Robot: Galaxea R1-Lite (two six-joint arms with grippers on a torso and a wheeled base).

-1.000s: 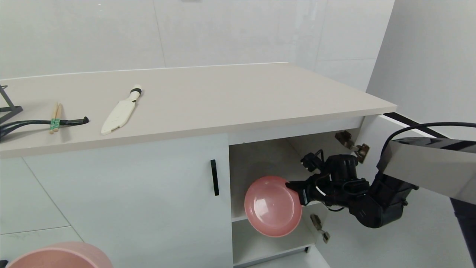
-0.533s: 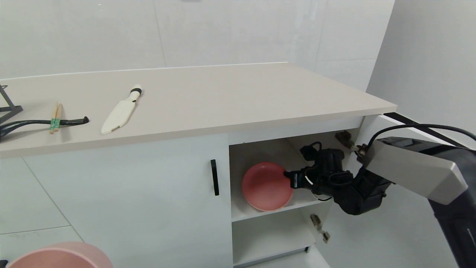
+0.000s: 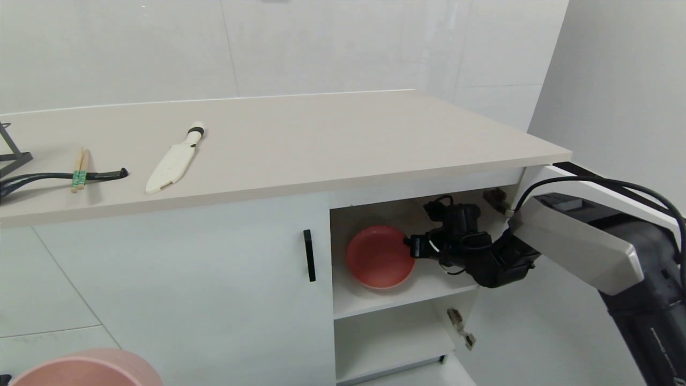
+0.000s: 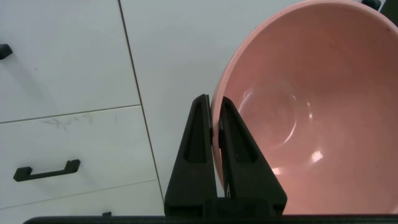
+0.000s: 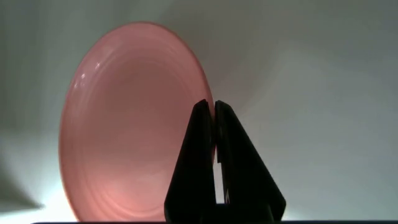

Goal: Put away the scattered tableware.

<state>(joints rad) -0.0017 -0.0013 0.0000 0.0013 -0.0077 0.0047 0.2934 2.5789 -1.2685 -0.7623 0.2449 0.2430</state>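
Two pink pieces are in your claws. Every place below is given from the bench (image 3: 300, 139).

1. Pink plate (image 3: 379, 264). It is under the bench's right end, inside the open cabinet compartment, over the upper shelf (image 3: 370, 304). It stands on edge with its hollow face toward the opening. Your right claw (image 3: 411, 247) pinches its right rim, closed narrow on the edge. The right wrist view shows the same plate (image 5: 130, 124) and claw (image 5: 212, 106) against the compartment's white back wall. You cannot tell whether the plate's lower rim touches the shelf.

2. Pink bowl (image 4: 305, 106). It is below the bench's front, toward its left end, and shows low in the head view (image 3: 88, 369). Your left claw (image 4: 213, 102) holds it by the rim, one finger inside and one outside, clamped tight. White drawer fronts with a black pull (image 4: 46, 169) lie beyond it.

3. Cream knife (image 3: 174, 159). It lies flat on the bench's left half, with its handle toward the back wall.

4. Chopsticks (image 3: 79, 170). The pair lies on the bench, left of the knife and well apart from it, across a black rod-like item (image 3: 64, 175).

5. Black stand (image 3: 12, 153). One corner shows at the bench's far left edge.

6. Closed cabinet door (image 3: 214, 279). It sits under the bench's middle, and its black handle (image 3: 309, 255) is just beside the open compartment.
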